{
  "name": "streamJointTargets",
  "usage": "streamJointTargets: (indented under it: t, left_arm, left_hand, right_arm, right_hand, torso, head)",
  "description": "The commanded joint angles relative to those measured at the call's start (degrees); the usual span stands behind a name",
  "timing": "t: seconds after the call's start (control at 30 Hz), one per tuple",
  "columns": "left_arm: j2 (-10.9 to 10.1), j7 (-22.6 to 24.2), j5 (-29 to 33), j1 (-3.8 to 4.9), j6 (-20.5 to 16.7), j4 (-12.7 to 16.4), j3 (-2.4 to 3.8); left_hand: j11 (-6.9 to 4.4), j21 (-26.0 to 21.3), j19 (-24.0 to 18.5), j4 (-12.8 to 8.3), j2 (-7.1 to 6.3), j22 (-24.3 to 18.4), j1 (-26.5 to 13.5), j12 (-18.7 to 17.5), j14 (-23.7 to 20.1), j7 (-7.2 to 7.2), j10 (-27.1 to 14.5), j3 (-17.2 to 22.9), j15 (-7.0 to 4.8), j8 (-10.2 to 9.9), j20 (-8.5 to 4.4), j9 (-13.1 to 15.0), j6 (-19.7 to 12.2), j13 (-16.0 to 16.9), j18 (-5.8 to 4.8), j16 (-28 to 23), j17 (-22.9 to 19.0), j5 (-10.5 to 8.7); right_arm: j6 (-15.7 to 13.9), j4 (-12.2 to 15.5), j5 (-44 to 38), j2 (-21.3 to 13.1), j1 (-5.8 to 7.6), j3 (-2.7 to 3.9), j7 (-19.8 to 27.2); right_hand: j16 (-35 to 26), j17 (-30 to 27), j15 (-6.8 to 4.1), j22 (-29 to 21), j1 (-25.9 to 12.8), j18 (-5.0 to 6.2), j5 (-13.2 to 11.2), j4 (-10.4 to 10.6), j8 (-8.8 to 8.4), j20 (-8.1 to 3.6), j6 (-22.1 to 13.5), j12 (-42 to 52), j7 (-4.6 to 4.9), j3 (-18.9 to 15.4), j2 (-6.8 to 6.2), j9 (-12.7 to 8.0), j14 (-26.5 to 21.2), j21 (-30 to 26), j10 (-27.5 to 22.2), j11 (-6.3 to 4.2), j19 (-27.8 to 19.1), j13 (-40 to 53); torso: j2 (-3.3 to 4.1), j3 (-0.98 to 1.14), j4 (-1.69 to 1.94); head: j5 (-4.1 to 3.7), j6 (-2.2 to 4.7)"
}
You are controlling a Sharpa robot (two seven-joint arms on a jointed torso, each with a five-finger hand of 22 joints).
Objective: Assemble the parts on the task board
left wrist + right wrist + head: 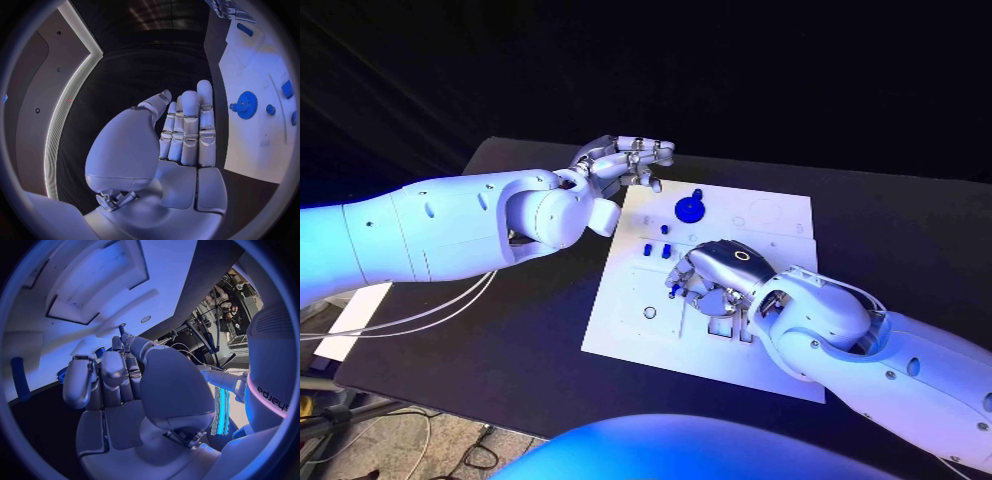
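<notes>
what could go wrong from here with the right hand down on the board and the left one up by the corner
1. The right hand sits low over the white task board, its fingers curled near small blue parts; a slip could knock them out of place.
2. What the right fingers touch is hidden, so a misaligned part could go unnoticed.
3. The left hand hovers at the board's far corner near the round blue gear; swinging in could bump it.

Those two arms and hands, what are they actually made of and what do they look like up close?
Both arms are smooth, rounded white shells with bulbous joints and small dark dots. The right hand has a dark back bearing a small ring mark; its fingers look silvery and segmented, like the left hand. Thin pale cables trail under the left arm.
</notes>
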Motion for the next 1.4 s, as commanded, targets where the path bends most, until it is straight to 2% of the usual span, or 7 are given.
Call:
streamJointTargets:
  t: [0.03,0.3,0.7,0.9,1.03,1.23,1.4]
  left_arm:
    - [0.11,0.18,-0.10,0.01,1.27,0.09,0.02]
    - [0.07,0.04,-0.10,0.01,1.46,0.14,0.02]
    - [0.02,-0.07,-0.18,0.01,1.69,0.22,0.02]
    - [0.01,-0.10,-0.20,0.01,1.77,0.26,0.02]
    - [-0.04,-0.17,-0.20,0.01,1.79,0.26,0.02]
    - [-0.13,-0.80,-0.29,0.02,2.32,0.28,0.02]
    - [-0.18,-1.18,-0.42,0.02,2.75,0.28,0.02]
  left_hand:
    - [0.07,-0.20,0.29,-0.07,0.48,-0.05,-0.04,0.20,-0.40,-0.05,-0.52,-0.32,0.07,0.24,-0.06,-0.08,-0.41,0.06,0.55,0.17,-0.10,0.22]
    - [0.07,-0.20,0.29,-0.07,0.48,-0.05,-0.04,0.20,-0.40,-0.05,-0.52,-0.32,0.07,0.24,-0.06,-0.08,-0.41,0.06,0.55,0.17,-0.10,0.22]
    - [0.11,-0.30,0.27,-0.05,0.50,-0.11,-0.11,0.34,-0.49,-0.02,-0.72,-0.42,0.12,0.28,-0.02,-0.09,-0.52,0.09,0.54,0.19,-0.14,0.22]
    - [0.11,-0.30,0.27,-0.05,0.50,-0.11,-0.11,0.34,-0.49,-0.02,-0.72,-0.42,0.12,0.28,-0.02,-0.09,-0.52,0.09,0.54,0.19,-0.14,0.22]
    - [0.11,-0.31,0.27,-0.05,0.50,-0.11,-0.11,0.35,-0.50,-0.02,-0.73,-0.43,0.13,0.29,-0.02,-0.09,-0.52,0.10,0.54,0.19,-0.14,0.22]
    - [0.16,-0.41,0.22,-0.04,0.50,-0.16,-0.15,0.43,-0.62,0.01,-0.95,-0.51,0.17,0.32,0.02,-0.09,-0.61,0.11,0.53,0.19,-0.18,0.22]
    - [0.19,-0.46,0.20,-0.03,0.48,-0.19,-0.19,0.46,-0.68,0.03,-1.09,-0.57,0.20,0.33,0.04,-0.10,-0.67,0.12,0.53,0.18,-0.21,0.21]
  right_arm:
    - [1.02,-0.14,-0.44,0.20,-0.07,-0.15,0.24]
    - [1.51,-0.34,-0.41,0.38,-0.07,-0.34,0.03]
    - [3.84,-0.48,-1.24,0.49,-0.06,-0.47,-1.16]
    - [4.33,-0.76,-1.84,0.94,-0.05,-0.72,-2.05]
    - [3.65,-0.85,-2.23,1.02,-0.04,-0.81,-2.56]
    - [3.07,-0.88,-2.02,0.87,-0.03,-0.85,-2.63]
    - [2.19,-0.69,-1.62,0.44,-0.04,-0.86,-2.40]
  right_hand:
    - [0.18,0.01,0.15,0.01,-0.49,-0.09,0.19,-0.16,-0.03,0.13,-0.12,0.07,0.38,0.17,0.16,0.05,1.69,0.10,0.17,0.17,0.39,0.00]
    - [0.18,0.01,0.16,0.01,-0.50,-0.09,0.19,-0.16,-0.03,0.14,-0.12,0.07,0.38,0.17,0.16,0.05,1.69,0.10,0.17,0.17,0.39,0.00]
    - [0.14,-0.14,0.22,-0.18,-0.93,-0.05,0.16,-0.15,-0.06,0.20,-0.23,0.01,0.42,-0.06,0.01,0.07,1.64,0.00,0.03,0.23,0.27,-0.05]
    - [-0.82,-1.64,1.08,-1.84,-3.71,0.26,1.31,0.59,-0.45,0.87,-3.41,-0.22,1.15,-1.96,-1.72,-0.60,1.14,-1.01,-4.01,1.20,-0.68,-1.24]
    - [-2.35,-3.59,1.54,-3.89,-4.64,0.68,1.58,0.82,-0.45,1.33,-6.54,-0.14,1.67,-3.21,-2.45,-1.41,0.59,-2.30,-6.71,1.81,-1.65,-1.93]
    - [-3.22,-4.78,1.77,-5.15,-4.53,0.92,1.57,0.68,-0.34,1.64,-7.42,0.04,1.89,-4.03,-2.35,-1.74,0.31,-3.13,-9.03,2.20,-2.18,-2.05]
    - [-3.24,-4.88,1.78,-5.19,-4.29,0.93,1.66,0.58,-0.26,1.68,-7.38,0.17,1.86,-4.02,-2.06,-1.76,0.31,-3.17,-9.23,2.21,-2.17,-2.03]
  torso:
    - [0.02,-0.02,-0.01]
    - [0.00,-0.02,0.00]
    - [0.00,-0.01,-0.04]
    - [-0.01,-0.04,-0.05]
    - [0.01,0.02,0.03]
    - [-0.03,-0.07,0.04]
    - [-0.05,0.00,-0.03]
  head:
    - [0.07,-0.13]
    - [0.15,-0.31]
    - [0.14,-0.49]
    - [-0.03,-0.43]
    - [-0.02,-0.47]
    - [-0.09,-0.44]
    - [-0.07,-0.43]
